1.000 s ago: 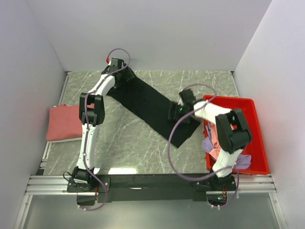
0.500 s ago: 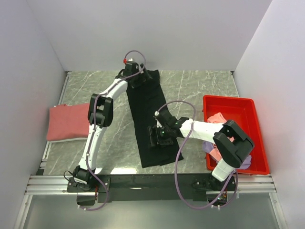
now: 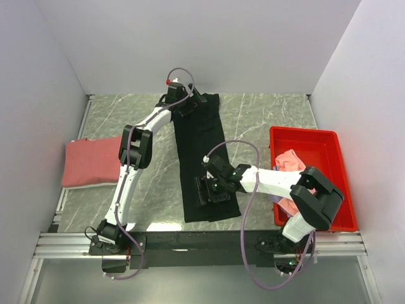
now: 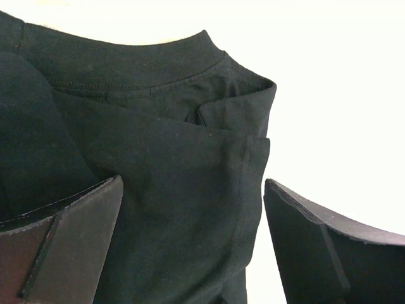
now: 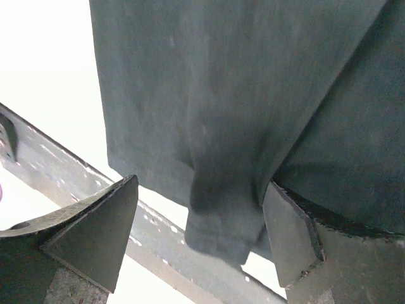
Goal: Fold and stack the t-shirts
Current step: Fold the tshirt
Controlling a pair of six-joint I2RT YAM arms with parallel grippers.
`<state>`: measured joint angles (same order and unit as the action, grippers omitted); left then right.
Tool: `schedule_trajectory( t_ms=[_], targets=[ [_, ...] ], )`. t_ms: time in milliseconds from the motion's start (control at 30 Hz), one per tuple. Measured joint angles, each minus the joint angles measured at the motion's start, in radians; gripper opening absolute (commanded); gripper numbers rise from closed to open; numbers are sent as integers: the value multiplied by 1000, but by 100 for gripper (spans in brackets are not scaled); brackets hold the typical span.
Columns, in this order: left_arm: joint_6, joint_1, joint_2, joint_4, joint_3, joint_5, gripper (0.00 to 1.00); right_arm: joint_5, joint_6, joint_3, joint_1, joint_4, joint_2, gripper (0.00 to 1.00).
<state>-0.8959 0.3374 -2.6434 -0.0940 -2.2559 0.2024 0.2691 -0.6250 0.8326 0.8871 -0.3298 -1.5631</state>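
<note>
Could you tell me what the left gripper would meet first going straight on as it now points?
Most likely the black t-shirt: the left gripper, jaws open, points at its folded cloth just below the collar; the gap is hard to judge.

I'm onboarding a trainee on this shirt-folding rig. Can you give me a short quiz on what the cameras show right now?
1. True or false: the black t-shirt lies stretched out as a long strip on the table.
2. Where is the folded salmon-red shirt? A: at the table's left edge. B: on top of the black t-shirt. C: at the table's far right corner.
3. Fill in: the ___ gripper is at the black t-shirt's collar end.
Key: 1 true. 2 A. 3 left; the left gripper stands open over the collar.
</note>
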Motion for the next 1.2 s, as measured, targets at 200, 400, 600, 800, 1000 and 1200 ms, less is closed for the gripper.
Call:
schedule_trajectory(
  t_ms=[200,400,600,800,1000,1200],
  targets=[
    [70,4,14,-28,-3,-7,99,-71,-35,-14,56,-79,59,86],
    [131,8,99,-107,-6,-6,99,-163,-90,-66,71,-157,205,87],
    [199,34,340,-188,51,-44,99,-233,-124,-68,71,-180,371,91],
    [222,89,674,-235,329,-120,99,-369,-151,-69,62,-232,485,100],
    [167,162,1016,-248,906,-235,99,-466,-149,-103,-25,-239,548,100],
    [31,307,1338,-283,1369,-332,99,-467,-113,-165,-159,-228,569,100]
  ],
)
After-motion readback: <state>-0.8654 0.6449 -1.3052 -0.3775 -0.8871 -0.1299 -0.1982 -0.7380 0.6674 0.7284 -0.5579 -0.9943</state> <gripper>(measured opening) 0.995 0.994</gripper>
